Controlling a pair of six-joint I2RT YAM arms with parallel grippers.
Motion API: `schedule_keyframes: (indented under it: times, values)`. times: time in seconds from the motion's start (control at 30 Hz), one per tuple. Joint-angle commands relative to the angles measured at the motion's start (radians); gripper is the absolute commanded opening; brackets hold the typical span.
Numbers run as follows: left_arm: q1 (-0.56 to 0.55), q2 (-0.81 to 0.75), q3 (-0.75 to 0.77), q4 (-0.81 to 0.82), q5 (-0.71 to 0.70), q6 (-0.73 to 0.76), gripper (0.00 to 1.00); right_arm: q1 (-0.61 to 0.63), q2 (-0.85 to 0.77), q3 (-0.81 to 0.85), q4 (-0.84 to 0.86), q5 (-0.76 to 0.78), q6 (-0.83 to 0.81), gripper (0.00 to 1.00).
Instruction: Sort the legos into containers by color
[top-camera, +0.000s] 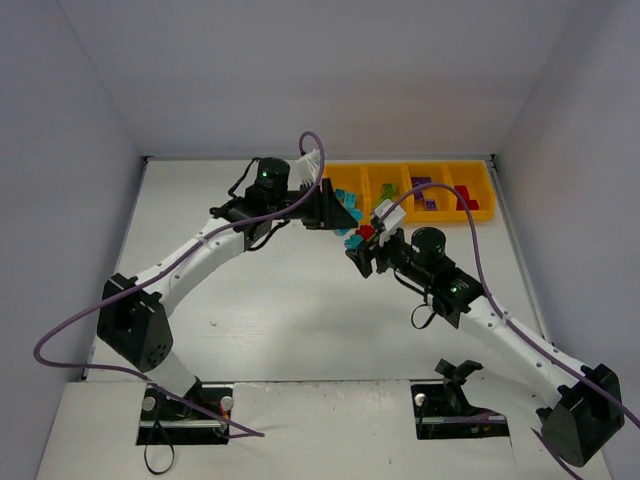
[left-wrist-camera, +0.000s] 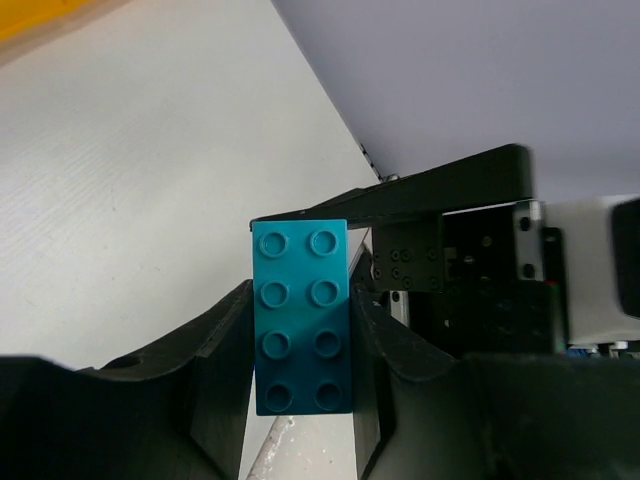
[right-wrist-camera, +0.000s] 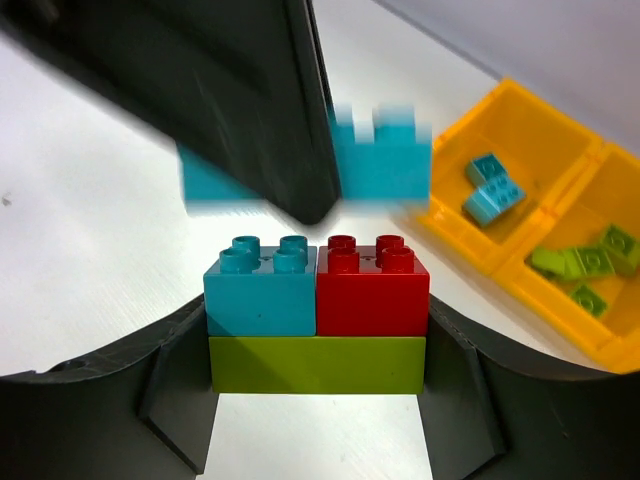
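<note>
**Four bricks in two grippers, beside a half-filled tray**

The left gripper (left-wrist-camera: 300, 345) is clamped on one long teal brick (left-wrist-camera: 302, 290), two studs wide and four long. Its fingers press the brick's two long sides.

The right gripper (right-wrist-camera: 318, 345) grips a cluster of three. One long lime brick (right-wrist-camera: 317, 365) forms the bottom and is pinched at its ends. One small teal brick (right-wrist-camera: 260, 292) and one small red brick (right-wrist-camera: 372, 292) sit side by side on top of it, touching each other. From the right wrist, the long teal brick shows blurred just beyond the cluster, partly behind a black finger.

Both grippers meet above the white table (top-camera: 250, 300), near the left end of the tray (top-camera: 481, 180). The tray lies along the table's far edge, toward the right. It is a single orange-yellow tray with four compartments in a row:

- The leftmost holds two teal bricks (right-wrist-camera: 492, 190).
- In the next, four lime bricks (right-wrist-camera: 585, 265) show.
- The third holds purple bricks (top-camera: 425, 195).
- The fourth holds red bricks (top-camera: 466, 198).

From above, the purple and red ones are too small to count surely, perhaps two of each.
</note>
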Motion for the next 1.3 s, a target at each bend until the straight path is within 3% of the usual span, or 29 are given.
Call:
schedule_keyframes:
  times: [0.0, 0.3, 0.43, 0.57, 0.8, 0.87, 0.9, 0.97, 1.27]
  values:
    - [0.053, -0.044, 0.095, 0.091, 0.018, 0.017, 0.2, -0.027, -0.017, -0.019, -0.037, 0.047, 0.008, 0.0]
    - [0.088, -0.029, 0.121, 0.076, -0.011, 0.039, 0.2, -0.032, -0.019, -0.021, -0.043, 0.058, 0.017, 0.0]
    - [0.088, 0.037, 0.185, -0.075, -0.128, 0.126, 0.21, -0.05, -0.019, -0.013, -0.048, 0.072, 0.028, 0.0]
    - [0.085, 0.167, 0.28, -0.148, -0.301, 0.221, 0.21, -0.061, -0.024, -0.008, -0.053, 0.072, 0.046, 0.0]
    - [0.082, 0.405, 0.547, -0.231, -0.468, 0.315, 0.21, -0.063, -0.03, 0.005, -0.08, 0.053, 0.062, 0.0]
    - [0.08, 0.468, 0.602, -0.238, -0.49, 0.336, 0.22, -0.064, -0.03, 0.004, -0.08, 0.041, 0.065, 0.0]
    - [0.076, 0.488, 0.651, -0.241, -0.508, 0.343, 0.3, -0.064, -0.024, 0.005, -0.08, 0.036, 0.065, 0.0]
    - [0.076, 0.548, 0.699, -0.24, -0.521, 0.358, 0.33, -0.064, -0.014, 0.01, -0.085, 0.03, 0.063, 0.0]
    - [0.073, 0.746, 0.934, -0.266, -0.533, 0.353, 0.41, -0.066, 0.019, 0.034, -0.097, 0.03, 0.048, 0.0]
